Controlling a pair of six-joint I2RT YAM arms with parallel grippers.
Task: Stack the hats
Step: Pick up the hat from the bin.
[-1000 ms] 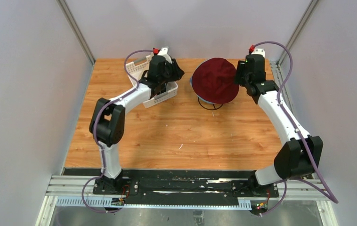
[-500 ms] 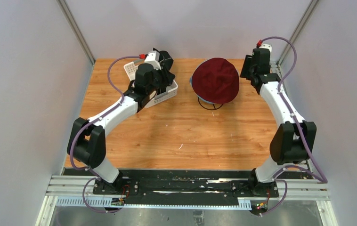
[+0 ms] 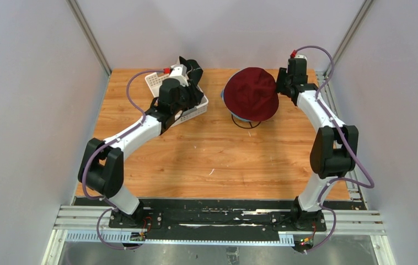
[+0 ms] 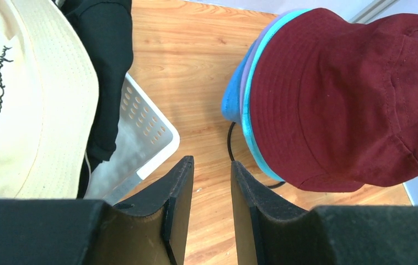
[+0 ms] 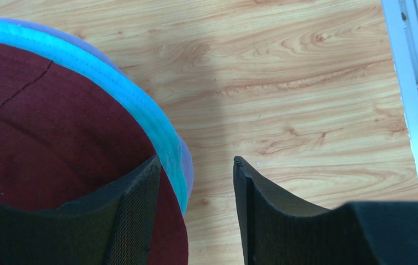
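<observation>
A dark red hat is shown at the upper middle of the top view. Beneath it, brims of a teal hat, a lavender hat and a blue hat are edged in. At the left of the left wrist view, a beige hat is marked with black script lettering, beside a black hat. The basket is white, patterned with rows of small oval holes. The table is grained in light brown wood.
</observation>
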